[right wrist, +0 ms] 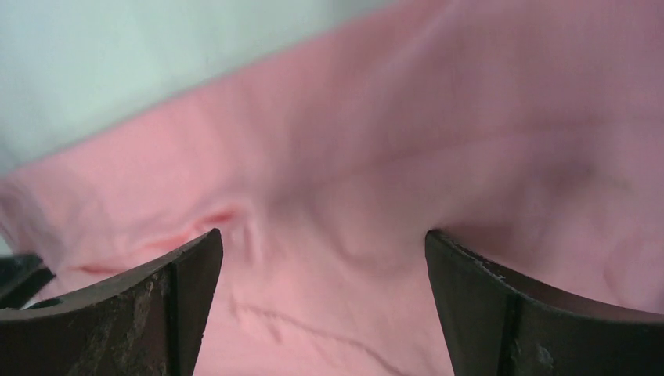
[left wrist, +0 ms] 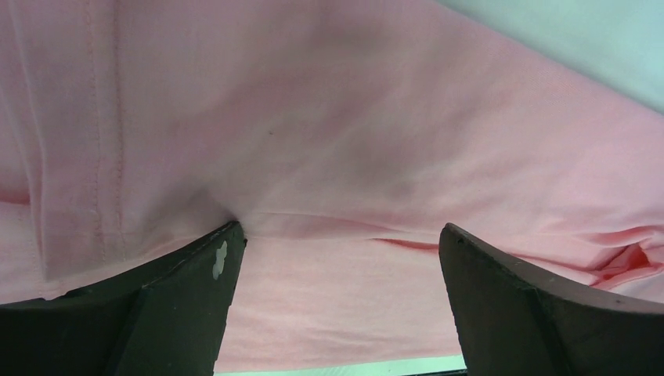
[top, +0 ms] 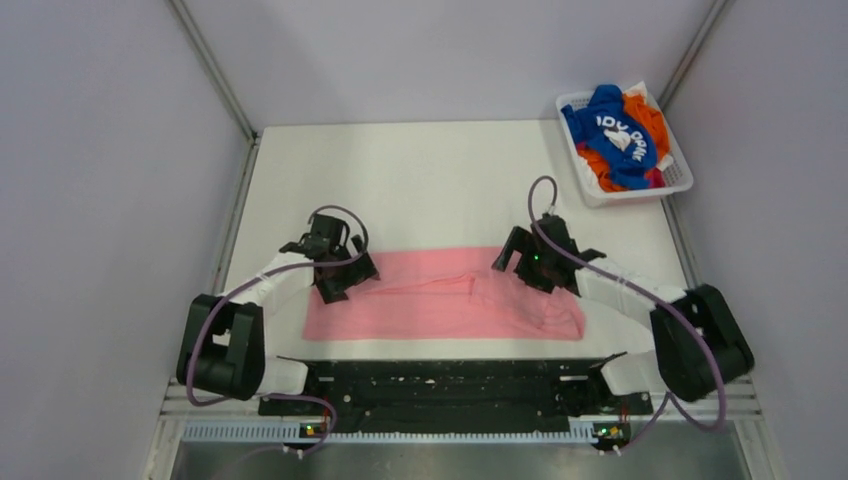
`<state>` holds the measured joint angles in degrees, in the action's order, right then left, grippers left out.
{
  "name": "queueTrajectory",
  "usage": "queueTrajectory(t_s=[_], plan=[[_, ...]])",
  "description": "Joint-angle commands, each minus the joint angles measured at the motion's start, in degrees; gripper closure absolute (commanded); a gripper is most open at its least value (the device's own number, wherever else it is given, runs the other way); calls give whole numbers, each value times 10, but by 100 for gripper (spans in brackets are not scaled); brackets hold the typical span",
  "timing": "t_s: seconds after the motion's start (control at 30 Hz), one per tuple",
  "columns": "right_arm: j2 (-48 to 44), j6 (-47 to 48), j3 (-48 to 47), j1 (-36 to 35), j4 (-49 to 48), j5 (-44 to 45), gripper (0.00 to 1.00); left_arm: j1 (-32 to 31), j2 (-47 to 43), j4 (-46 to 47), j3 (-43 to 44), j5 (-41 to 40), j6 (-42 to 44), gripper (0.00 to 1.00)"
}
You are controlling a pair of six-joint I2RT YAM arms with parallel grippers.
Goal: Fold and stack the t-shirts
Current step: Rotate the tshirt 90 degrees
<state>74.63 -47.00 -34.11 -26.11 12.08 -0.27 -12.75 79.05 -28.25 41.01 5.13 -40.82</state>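
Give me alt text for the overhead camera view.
A pink t-shirt lies flat on a white table, with the left gripper and right gripper poised over it. A white basket at the far right holds a blue t-shirt and an orange t-shirt.

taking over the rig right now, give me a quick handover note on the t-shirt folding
Left gripper: open, low over the left end of the pink t-shirt, holding nothing.
Right gripper: open, low over its right part, holding nothing.
Pink t-shirt: lies flat as a long band along the near side of the table, seemingly folded lengthwise, not yet a compact fold.
Blue t-shirt and orange t-shirt: crumpled in the white basket at the far right corner, blue on top.
Left to do: finish the pink fold, then fold the other two and stack all three.
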Motion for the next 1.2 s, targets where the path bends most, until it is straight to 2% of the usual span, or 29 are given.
queueTrajectory(t_s=[0.0,0.1,0.2,0.37,0.43,0.53,0.67,0.8,0.9,1.07,1.17], plan=[[146,22,-77,51,-89,-13,1,-12,-11,60,-50,16,-41,1],[237,43,-151,90,-125,-46,1,-39,-28,83,-75,18,-72,1],[353,98,-295,94,-139,-82,2,-106,-32,113,-90,13,-102,1],[590,168,-637,93,12,-167,2,-215,13,188,-100,15,-163,1],[674,173,-758,92,33,-195,2,-258,47,246,-89,27,-190,1],[769,160,-903,87,27,-272,4,-308,128,298,-32,60,-193,1],[863,129,-1061,72,-46,-310,5,-355,236,213,121,65,-164,1],[871,107,-1078,69,-149,-311,3,-391,248,180,172,46,-138,1],[838,145,-1097,68,-126,-304,1,-404,208,157,174,8,-121,1],[679,236,-1038,66,-59,-313,1,-421,123,93,165,-68,-81,1],[561,298,-937,60,-5,-238,1,-420,76,45,140,-110,-76,1]])
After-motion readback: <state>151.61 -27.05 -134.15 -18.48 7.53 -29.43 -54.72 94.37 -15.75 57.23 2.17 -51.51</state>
